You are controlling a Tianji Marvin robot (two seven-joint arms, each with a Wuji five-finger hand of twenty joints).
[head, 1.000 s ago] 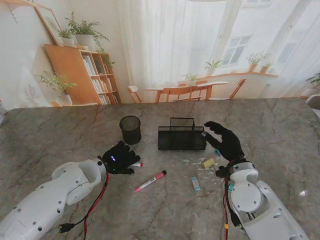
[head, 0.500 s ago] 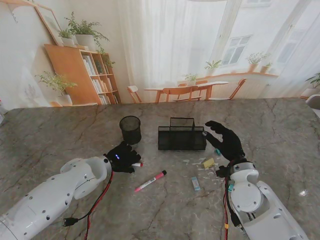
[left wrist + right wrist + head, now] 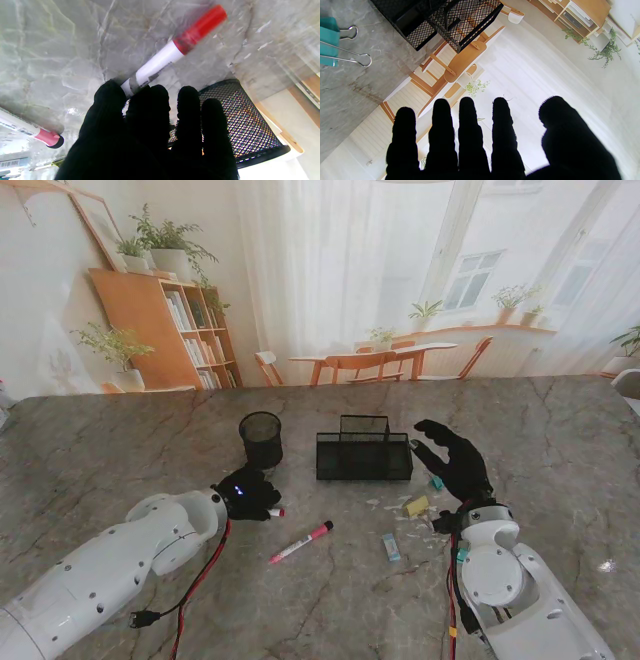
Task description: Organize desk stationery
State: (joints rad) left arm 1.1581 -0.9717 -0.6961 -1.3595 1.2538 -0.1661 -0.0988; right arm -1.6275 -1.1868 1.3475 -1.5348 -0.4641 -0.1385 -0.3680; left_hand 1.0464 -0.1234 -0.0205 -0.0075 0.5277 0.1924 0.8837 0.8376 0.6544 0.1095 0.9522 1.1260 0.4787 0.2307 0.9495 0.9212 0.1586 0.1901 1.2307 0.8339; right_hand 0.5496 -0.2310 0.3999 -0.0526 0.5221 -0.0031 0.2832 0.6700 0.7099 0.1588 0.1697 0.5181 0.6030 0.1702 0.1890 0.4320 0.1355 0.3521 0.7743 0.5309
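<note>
A: Marker (image 3: 172, 50), red-capped: where does it lie?
B: On the table at the left hand (image 3: 246, 494), fingers (image 3: 147, 105) closing round its barrel, cap outward; cup (image 3: 261, 439) just beyond.
A: Right hand (image 3: 455, 461)?
B: Spread, holding nothing, beside the organizer (image 3: 363, 456).

I see a polished grey marble-look table (image 3: 120, 440), slightly glossy, under a black wire-mesh metal cup (image 3: 261, 439) and mesh organizer (image 3: 363, 456). My left robot hand (image 3: 245, 495) wears matt black knitted cloth around a smooth plastic marker (image 3: 172, 51).
</note>
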